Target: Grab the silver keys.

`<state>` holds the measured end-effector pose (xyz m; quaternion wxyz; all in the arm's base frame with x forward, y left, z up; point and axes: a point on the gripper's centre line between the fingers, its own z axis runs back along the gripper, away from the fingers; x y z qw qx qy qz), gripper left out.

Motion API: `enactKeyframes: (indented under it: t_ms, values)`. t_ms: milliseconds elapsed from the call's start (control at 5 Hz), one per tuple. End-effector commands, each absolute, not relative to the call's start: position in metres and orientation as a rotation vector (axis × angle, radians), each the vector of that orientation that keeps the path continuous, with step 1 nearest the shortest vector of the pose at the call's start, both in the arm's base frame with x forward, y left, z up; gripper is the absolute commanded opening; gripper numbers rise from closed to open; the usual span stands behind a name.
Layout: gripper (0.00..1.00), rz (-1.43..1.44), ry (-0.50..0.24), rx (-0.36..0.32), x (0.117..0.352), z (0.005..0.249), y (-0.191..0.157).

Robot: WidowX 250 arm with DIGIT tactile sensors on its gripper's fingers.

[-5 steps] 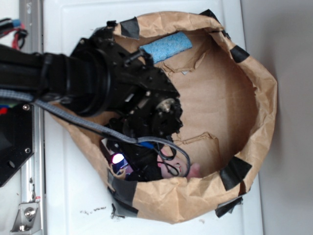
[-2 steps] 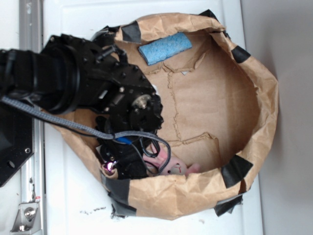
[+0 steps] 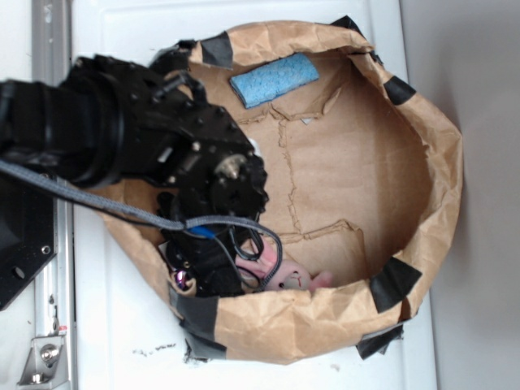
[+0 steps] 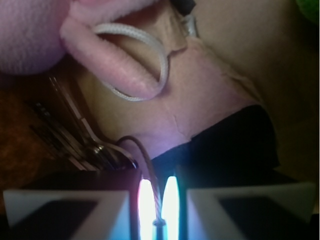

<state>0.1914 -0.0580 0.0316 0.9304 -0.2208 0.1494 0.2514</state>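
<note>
Pinching: hand [image 4: 157,210] nearly closed on a key ring wire.
Silver keys [image 4: 75,135]: beside pink bunny's ear [image 4: 112,62], in paper bag [image 3: 422,203].
Risk: thin ring slips; bunny loop snags.

Black arm enters from the left of the exterior view, wrist pitched down, grey braided cable looped along it. Gripper [image 3: 195,272] sits low, mostly masked by the wrist housing. Wrist view: gripper [image 4: 159,210] with the two white fingers [image 4: 70,212] drawn nearly together, narrow lit slit between them, a thin wire ring apparently pinched there; contact not clearly resolved.
</note>
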Motion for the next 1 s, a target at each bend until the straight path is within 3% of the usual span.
enactKeyframes:
  t_ms: [0, 200, 400, 600, 800]
  values:
    - [0.0, 0.479, 0.233, -0.466, 0.198, 0.06, -0.047]
    - [0.0, 0.616, 0.011, -0.429, 0.243, 0.104, -0.009]
    - [0.0, 0.81, -0.288, -0.433, 0.262, 0.158, 0.034]
    - [0.0, 0.75, -0.46, -0.386, 0.25, 0.175, 0.025]
    - [0.0, 0.643, -0.453, -0.313, 0.244, 0.162, 0.01]
